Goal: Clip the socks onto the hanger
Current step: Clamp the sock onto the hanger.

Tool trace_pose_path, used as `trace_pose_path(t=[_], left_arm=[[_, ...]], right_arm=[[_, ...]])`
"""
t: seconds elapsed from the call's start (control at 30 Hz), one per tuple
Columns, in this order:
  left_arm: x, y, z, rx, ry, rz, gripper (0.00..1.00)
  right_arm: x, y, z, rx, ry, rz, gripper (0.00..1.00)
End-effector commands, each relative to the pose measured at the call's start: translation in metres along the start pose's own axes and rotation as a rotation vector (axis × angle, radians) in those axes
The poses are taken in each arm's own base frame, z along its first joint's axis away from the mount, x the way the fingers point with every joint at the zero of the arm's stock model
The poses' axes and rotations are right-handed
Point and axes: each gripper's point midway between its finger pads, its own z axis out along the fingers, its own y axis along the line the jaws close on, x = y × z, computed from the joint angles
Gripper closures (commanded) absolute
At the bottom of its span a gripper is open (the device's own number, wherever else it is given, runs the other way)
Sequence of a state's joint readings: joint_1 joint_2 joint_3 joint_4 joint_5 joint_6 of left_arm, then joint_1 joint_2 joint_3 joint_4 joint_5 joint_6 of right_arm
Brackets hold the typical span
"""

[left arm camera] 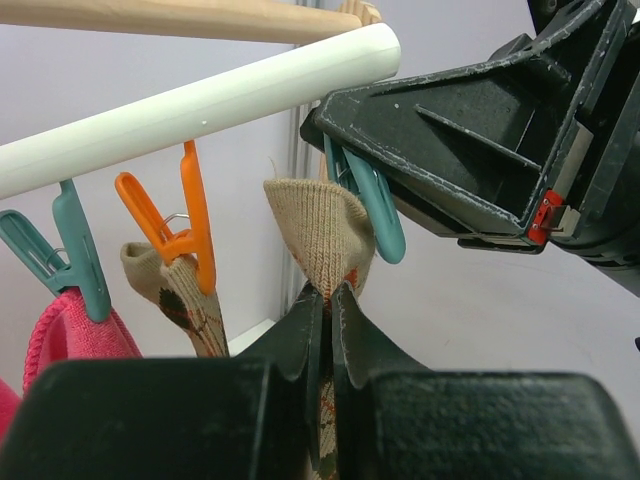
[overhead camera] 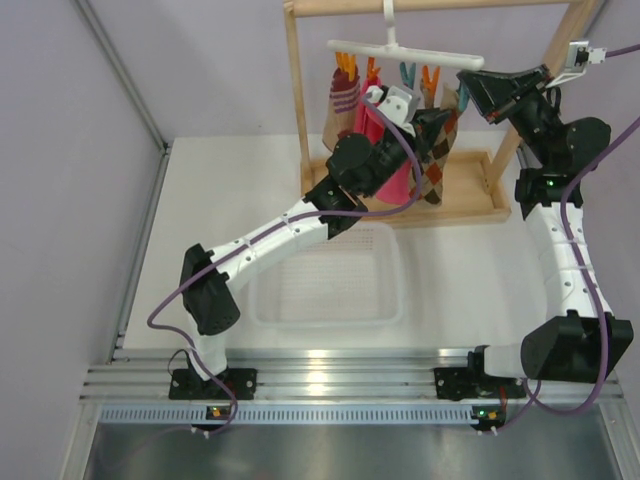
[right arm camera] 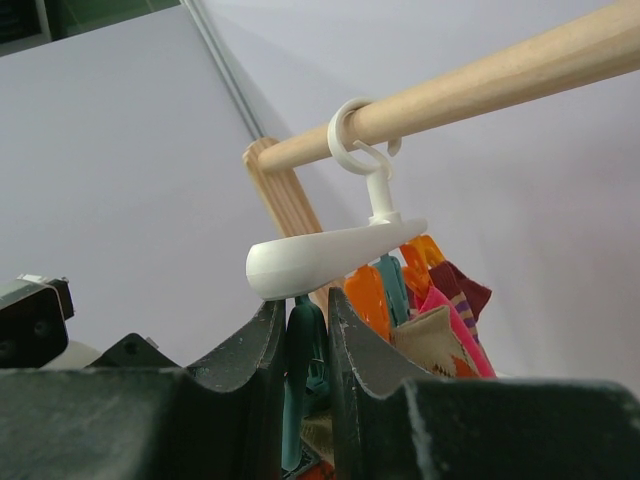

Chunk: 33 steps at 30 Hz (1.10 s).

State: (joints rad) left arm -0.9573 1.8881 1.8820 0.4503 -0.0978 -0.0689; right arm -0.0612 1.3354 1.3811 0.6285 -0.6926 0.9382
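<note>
The white hanger hangs by its hook from the wooden rod. My left gripper is shut on a tan argyle sock and holds its cuff up right under the teal end clip. My right gripper is shut on that teal clip just below the hanger's right end; I cannot tell whether the clip bites the sock. A second argyle sock hangs from an orange clip. The held sock's body dangles below the left fingers.
The wooden rack frame stands at the back on a wooden base. A pink cloth and a maroon striped sock hang from other clips. A clear plastic basket sits on the table under the left arm.
</note>
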Motion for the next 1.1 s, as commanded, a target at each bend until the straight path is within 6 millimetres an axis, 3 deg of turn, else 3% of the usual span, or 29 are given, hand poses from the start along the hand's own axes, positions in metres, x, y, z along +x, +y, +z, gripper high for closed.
trace_pose_path(t=[0.0,0.13,0.23,0.27,0.3,0.7,0.83,0.87,0.9,1.0,1.07], left_arm=[[-0.05,-0.006,0.005,0.023,-0.141,-0.044,1.0],[-0.056,-0.01,0.004,0.045,-0.155,-0.059,1.0],[-0.058,-0.01,0.003,0.048,-0.158,-0.064,1.0],[-0.059,-0.01,0.003,0.048,-0.159,-0.067,1.0],[-0.058,-0.01,0.003,0.048,-0.158,-0.067,1.0],[-0.048,-0.004,0.002,0.028,-0.128,-0.049,1.0],[-0.041,-0.001,0.001,0.024,-0.103,-0.042,0.84],[-0.042,-0.001,0.0,0.025,-0.099,-0.038,0.68],[-0.038,-0.001,-0.001,0.029,-0.085,-0.037,0.6],[-0.038,-0.002,-0.008,0.038,-0.058,-0.039,0.4],[-0.034,-0.002,-0.018,0.047,-0.012,-0.045,0.33]], right_arm=[[-0.008,0.015,0.002,-0.051,-0.028,-0.05,1.0],[-0.008,0.014,0.002,-0.051,-0.032,-0.058,1.0],[-0.008,0.015,0.002,-0.055,-0.032,-0.06,0.85],[-0.008,0.017,0.002,-0.06,-0.029,-0.06,0.74],[-0.008,0.016,0.002,-0.062,-0.027,-0.06,0.69],[-0.013,0.026,0.004,-0.1,-0.011,-0.059,0.36],[-0.012,0.017,-0.002,-0.053,0.0,-0.06,0.3],[-0.013,0.011,-0.003,-0.034,-0.004,-0.075,0.28],[-0.014,0.008,-0.005,-0.009,-0.002,-0.074,0.27],[-0.017,-0.005,-0.009,0.051,-0.011,-0.114,0.26],[-0.021,-0.014,-0.01,0.087,-0.018,-0.135,0.26]])
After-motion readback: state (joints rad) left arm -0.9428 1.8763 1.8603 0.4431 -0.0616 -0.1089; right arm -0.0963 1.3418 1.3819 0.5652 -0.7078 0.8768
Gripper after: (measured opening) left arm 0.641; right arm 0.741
